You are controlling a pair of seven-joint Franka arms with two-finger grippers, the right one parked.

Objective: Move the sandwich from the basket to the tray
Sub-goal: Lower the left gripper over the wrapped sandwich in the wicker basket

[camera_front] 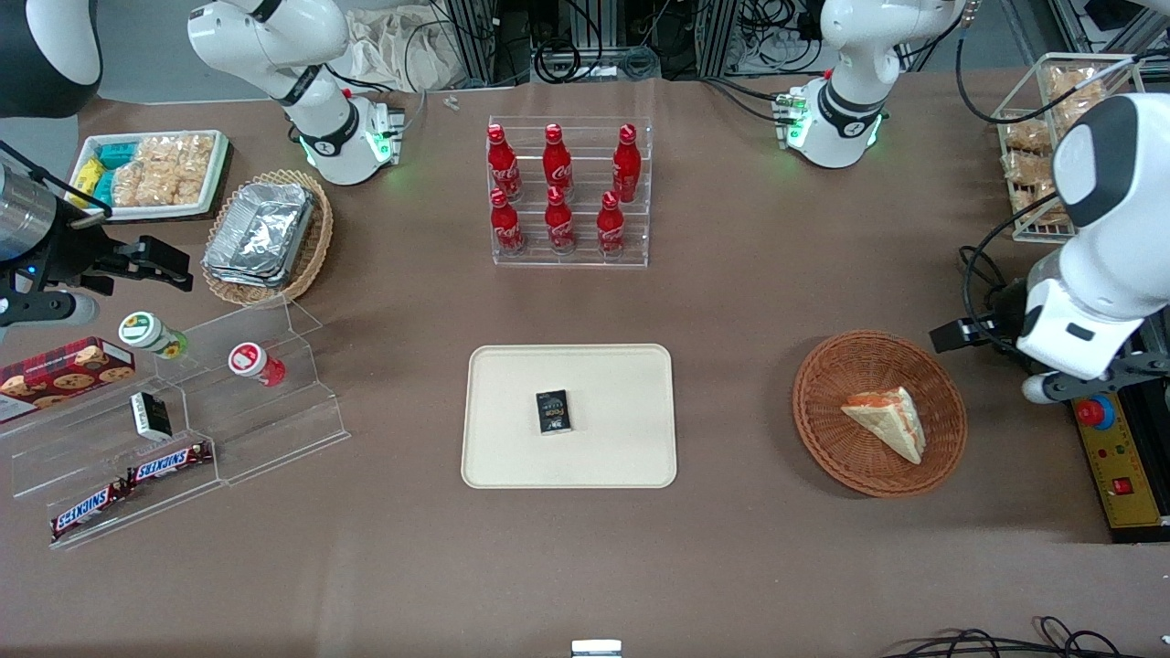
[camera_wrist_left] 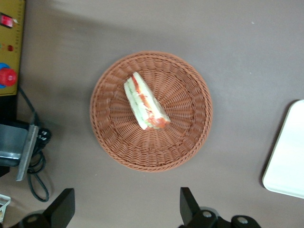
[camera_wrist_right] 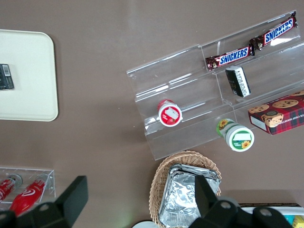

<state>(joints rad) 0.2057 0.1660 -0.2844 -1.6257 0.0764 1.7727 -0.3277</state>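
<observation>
Your left gripper [camera_wrist_left: 127, 209] hangs above the table with its two dark fingers [camera_wrist_left: 64, 205] spread wide apart and nothing between them. Seen from the wrist, the round reddish-brown basket [camera_wrist_left: 192, 135] lies just ahead of the fingertips, apart from them. In the front view the arm's white body hides most of the gripper, so how high it sits over the table is hard to judge; it looks to be well clear of the basket.

The sandwich [camera_front: 886, 420] lies inside the basket, a white wedge resting on the woven floor a little off center, with its orange-red and green filling edge showing along one side. Nothing touches it.

The cream-beige tray [camera_front: 494, 452] sits flat on the brown table [camera_front: 749, 567], well apart from the basket, toward the parked arm's end. A small black packet [camera_front: 553, 411] lies near the tray's middle. Farther from the front camera than the tray, a clear rack of red bottles [camera_front: 559, 192] stands upright.
</observation>
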